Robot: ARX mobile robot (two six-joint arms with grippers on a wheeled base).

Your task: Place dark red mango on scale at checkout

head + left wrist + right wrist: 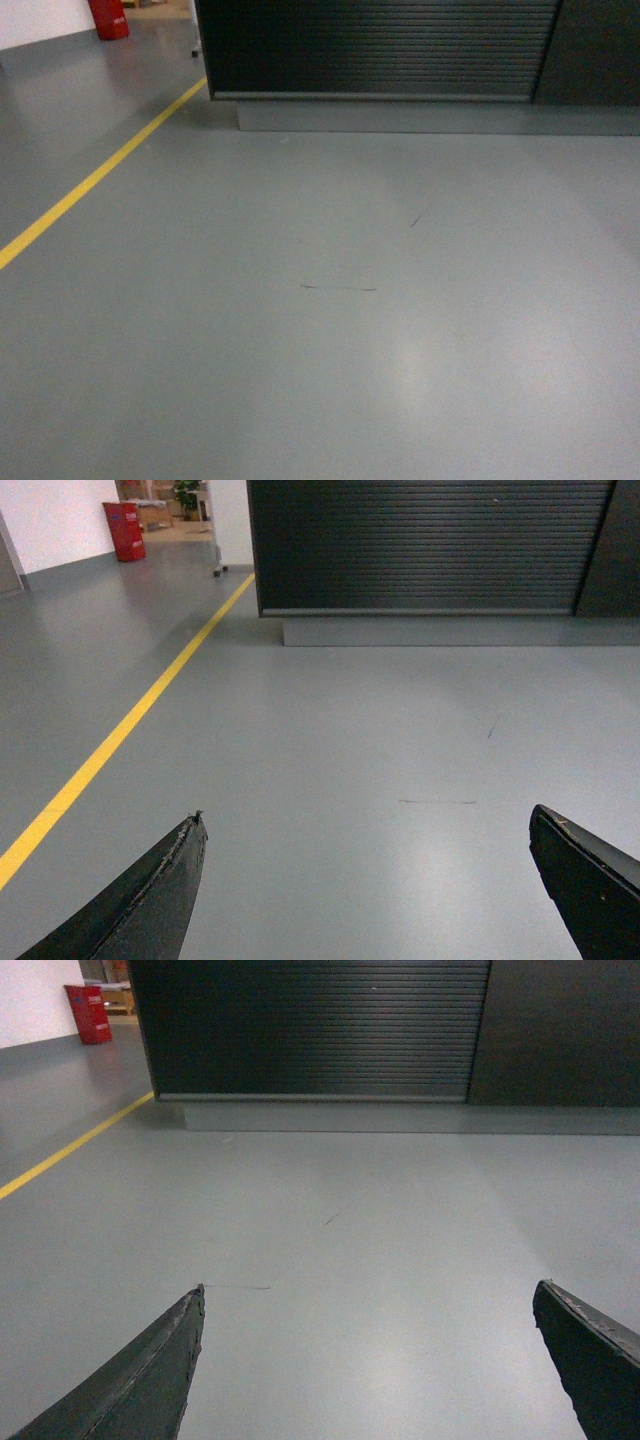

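Ribbed checkout seen beyond grey floor. Both jaws spread wide, nothing held: left gripper, right gripper.

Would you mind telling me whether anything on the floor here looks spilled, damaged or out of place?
Nothing stands out. The grey floor shows only a few faint dark scuff marks in front of the checkout; no spill or debris.

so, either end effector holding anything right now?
Nothing held. Left end effector and right end effector are both open, only bare floor between the fingers.
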